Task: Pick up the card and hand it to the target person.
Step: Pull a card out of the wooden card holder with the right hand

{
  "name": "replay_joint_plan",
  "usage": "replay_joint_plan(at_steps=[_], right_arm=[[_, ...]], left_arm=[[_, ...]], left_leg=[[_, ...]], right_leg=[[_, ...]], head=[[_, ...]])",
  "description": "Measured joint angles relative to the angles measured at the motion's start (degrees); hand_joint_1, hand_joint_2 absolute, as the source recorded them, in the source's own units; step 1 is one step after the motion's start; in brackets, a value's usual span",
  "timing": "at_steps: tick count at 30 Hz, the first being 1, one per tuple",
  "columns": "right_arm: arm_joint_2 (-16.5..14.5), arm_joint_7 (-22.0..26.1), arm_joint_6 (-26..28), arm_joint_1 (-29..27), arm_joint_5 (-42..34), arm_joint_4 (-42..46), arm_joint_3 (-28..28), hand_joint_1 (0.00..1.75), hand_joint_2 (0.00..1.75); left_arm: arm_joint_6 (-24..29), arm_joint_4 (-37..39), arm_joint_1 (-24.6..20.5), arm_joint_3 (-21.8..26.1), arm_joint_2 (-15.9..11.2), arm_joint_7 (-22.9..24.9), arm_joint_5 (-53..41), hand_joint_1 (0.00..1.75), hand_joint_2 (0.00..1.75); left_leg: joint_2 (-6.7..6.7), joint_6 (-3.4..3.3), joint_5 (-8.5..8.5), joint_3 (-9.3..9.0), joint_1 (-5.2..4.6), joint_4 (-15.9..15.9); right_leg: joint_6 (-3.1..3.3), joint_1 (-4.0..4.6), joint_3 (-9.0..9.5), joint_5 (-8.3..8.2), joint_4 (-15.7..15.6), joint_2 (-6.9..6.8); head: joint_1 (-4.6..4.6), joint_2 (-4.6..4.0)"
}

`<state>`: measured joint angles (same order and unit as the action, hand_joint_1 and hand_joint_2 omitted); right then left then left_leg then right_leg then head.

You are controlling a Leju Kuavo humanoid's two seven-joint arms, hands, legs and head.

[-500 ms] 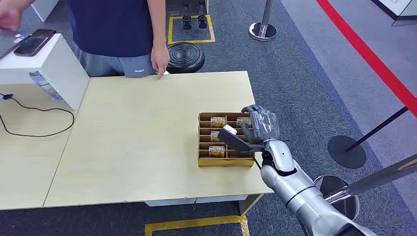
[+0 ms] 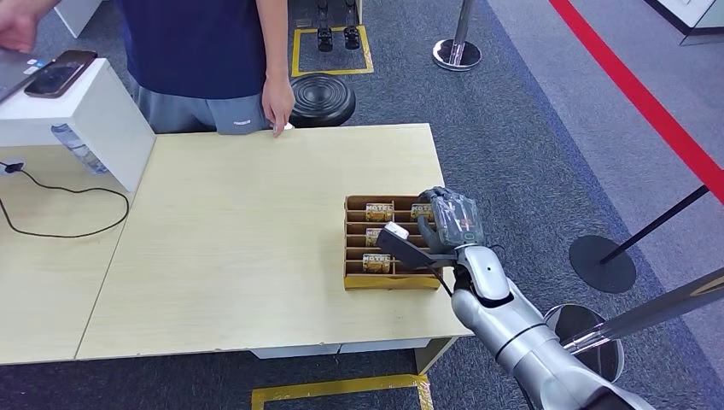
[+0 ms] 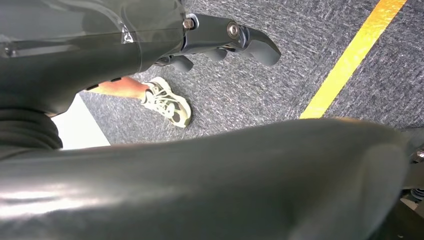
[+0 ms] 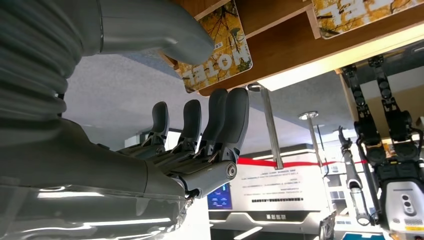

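Observation:
A brown slotted card box (image 2: 352, 279) stands near the right edge of the wooden table (image 2: 239, 231), with several "MOTEL" cards (image 2: 377, 209) in its slots. My right hand (image 2: 444, 224) reaches over the box's right side. In the right wrist view one card (image 4: 220, 55) lies between the grey thumb (image 4: 187, 42) and the dark fingers (image 4: 227, 112), still in its slot, with a gap at the fingers. My left hand (image 3: 235, 40) hangs over the carpet and holds nothing. The person (image 2: 201, 60) stands at the table's far side, one hand (image 2: 277, 107) at its edge.
At the left stands a white block (image 2: 94, 115) with a phone (image 2: 58, 73) on top, and a black cable (image 2: 68, 201) trails beside it. A black round base (image 2: 322, 98) sits behind the table. Stanchion posts (image 2: 457, 47) and a disc base (image 2: 604, 263) stand on the right carpet.
My right hand has sunk slightly. The person and the box have not moved.

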<state>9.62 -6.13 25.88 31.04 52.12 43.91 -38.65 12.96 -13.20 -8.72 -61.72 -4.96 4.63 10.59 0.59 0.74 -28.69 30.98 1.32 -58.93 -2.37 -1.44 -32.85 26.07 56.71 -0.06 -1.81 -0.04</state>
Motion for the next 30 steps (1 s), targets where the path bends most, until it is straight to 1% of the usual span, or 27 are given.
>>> replay_joint_plan(at_steps=[4, 11, 17, 26, 30], right_arm=[[0.0, 0.1, -0.2, 0.1, 0.5, -0.3, -0.3, 0.87, 1.75], [0.0, -0.2, -0.5, 0.3, 1.1, -1.1, -0.8, 0.80, 1.75], [0.0, -0.5, -0.5, 0.7, 1.5, -1.9, -1.0, 0.79, 1.75], [0.0, -0.6, -0.5, 1.0, 1.8, -2.7, -1.0, 0.90, 1.75], [0.0, -0.6, -0.6, 1.2, 1.9, -3.0, -1.1, 0.99, 1.75]], left_arm=[[0.0, 0.0, 0.0, 0.0, 0.0, 0.0, 0.0, 0.00, 0.00], [0.0, 0.0, 0.0, 0.0, 0.0, 0.0, -0.1, 0.00, 0.00], [0.0, 0.0, 0.0, 0.0, 0.0, 0.0, -0.1, 0.00, 0.00], [0.1, 0.0, 0.0, 0.0, 0.0, 0.0, -0.1, 0.00, 0.00], [0.1, 0.0, 0.0, 0.0, 0.0, 0.0, -0.1, 0.00, 0.00]], left_leg=[[0.00, 0.00, 0.00, 0.00, 0.00, 0.0], [0.00, 0.00, 0.00, 0.00, 0.00, 0.0], [0.00, 0.00, 0.00, 0.00, 0.00, 0.0], [0.00, 0.00, 0.00, 0.00, 0.00, 0.0], [0.00, 0.00, 0.00, 0.00, 0.00, 0.0]], right_leg=[[0.00, 0.00, 0.00, 0.00, 0.0, 0.00], [0.00, 0.00, 0.00, 0.00, 0.0, 0.00], [0.00, 0.00, 0.00, 0.00, 0.0, 0.00], [0.00, 0.00, 0.00, 0.00, 0.0, 0.00], [0.00, 0.00, 0.00, 0.00, 0.0, 0.00]], head=[[0.00, 0.00], [0.00, 0.00], [0.00, 0.00], [0.00, 0.00], [0.00, 0.00]])
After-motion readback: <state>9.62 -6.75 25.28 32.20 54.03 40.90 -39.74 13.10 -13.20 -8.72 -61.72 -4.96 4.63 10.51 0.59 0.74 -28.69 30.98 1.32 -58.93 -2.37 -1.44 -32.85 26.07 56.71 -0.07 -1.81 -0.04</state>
